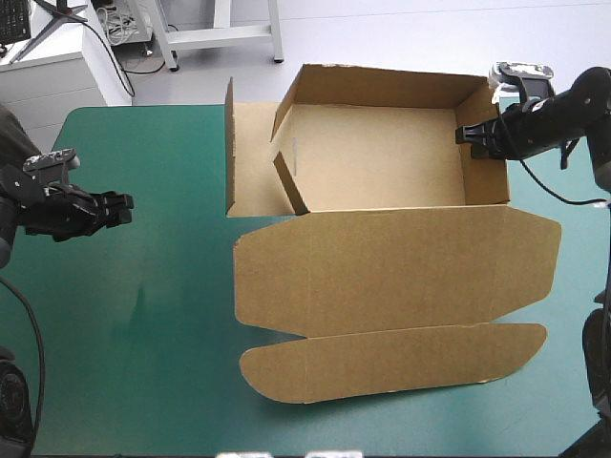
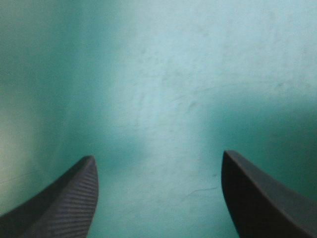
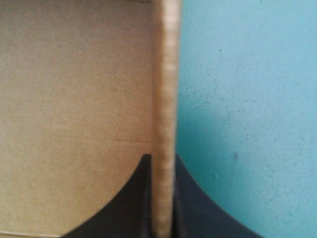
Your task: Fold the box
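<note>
The brown box point(image 1: 382, 157) stands as an open tray at the table's far side, its lid point(image 1: 391, 272) lying flat toward the near edge with a long front flap. The back and right walls are raised. The left side panel point(image 1: 230, 148) lies folded out flat, and an inner flap point(image 1: 289, 181) leans inward. My right gripper point(image 1: 468, 135) is shut on the top edge of the right wall point(image 3: 164, 114), one finger inside the tray, one outside. My left gripper point(image 1: 122, 205) hovers open over bare teal-green cover point(image 2: 158, 99), well left of the box, with nothing between its fingers.
Open teal-green cover point(image 1: 143, 324) stretches left and near-left of the box. The lid's front flap point(image 1: 391, 361) reaches close to the table's near edge. The tray's back wall sits at the table's far edge.
</note>
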You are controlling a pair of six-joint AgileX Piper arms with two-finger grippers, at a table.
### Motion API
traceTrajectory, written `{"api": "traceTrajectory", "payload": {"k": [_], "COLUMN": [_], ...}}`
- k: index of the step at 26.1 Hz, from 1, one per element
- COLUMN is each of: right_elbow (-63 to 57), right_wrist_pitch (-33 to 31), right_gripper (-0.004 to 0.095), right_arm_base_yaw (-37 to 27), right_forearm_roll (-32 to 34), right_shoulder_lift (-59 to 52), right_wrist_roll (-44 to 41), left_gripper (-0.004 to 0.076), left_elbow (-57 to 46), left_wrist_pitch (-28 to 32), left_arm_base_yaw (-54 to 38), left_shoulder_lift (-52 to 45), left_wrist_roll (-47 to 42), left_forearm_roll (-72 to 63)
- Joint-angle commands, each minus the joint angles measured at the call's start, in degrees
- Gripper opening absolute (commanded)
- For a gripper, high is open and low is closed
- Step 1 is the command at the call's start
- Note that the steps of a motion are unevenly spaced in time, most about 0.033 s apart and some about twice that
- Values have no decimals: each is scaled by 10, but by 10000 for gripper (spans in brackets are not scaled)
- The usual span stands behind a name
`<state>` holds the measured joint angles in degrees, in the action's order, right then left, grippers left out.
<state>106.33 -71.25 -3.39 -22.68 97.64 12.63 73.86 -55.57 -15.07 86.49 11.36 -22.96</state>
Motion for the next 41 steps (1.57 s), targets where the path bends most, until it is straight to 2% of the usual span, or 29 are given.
{"api": "traceTrajectory", "payload": {"k": [1,10,17,24,28,36,41], "right_elbow": [17,17,17,17,17,16,16], "right_wrist_pitch": [-6,-6,-5,13,13,50,91], "right_gripper": [-20,-20,-18,-18,-18,-18,-18], "right_arm_base_yaw": [-2,-1,40,63,75,128,169], "right_forearm_roll": [-63,-100,-86,-77,-70,-60,-81], "right_shoulder_lift": [-32,-27,-8,23,42,73,88], "right_wrist_roll": [3,8,7,-4,-8,-23,-27], "left_gripper": [524,524,524,524,512,490,490], "left_elbow": [16,16,16,17,17,17,17], "left_wrist_pitch": [21,-17,-71,-155,-178,-180,-180], "left_arm_base_yaw": [0,37,54,54,54,54,54], "left_shoulder_lift": [-5,8,8,7,2,-45,-63], "left_wrist_roll": [1,103,194,199,208,222,215], "left_forearm_roll": [-129,-334,-482,-491,-504,-518,-515]}}
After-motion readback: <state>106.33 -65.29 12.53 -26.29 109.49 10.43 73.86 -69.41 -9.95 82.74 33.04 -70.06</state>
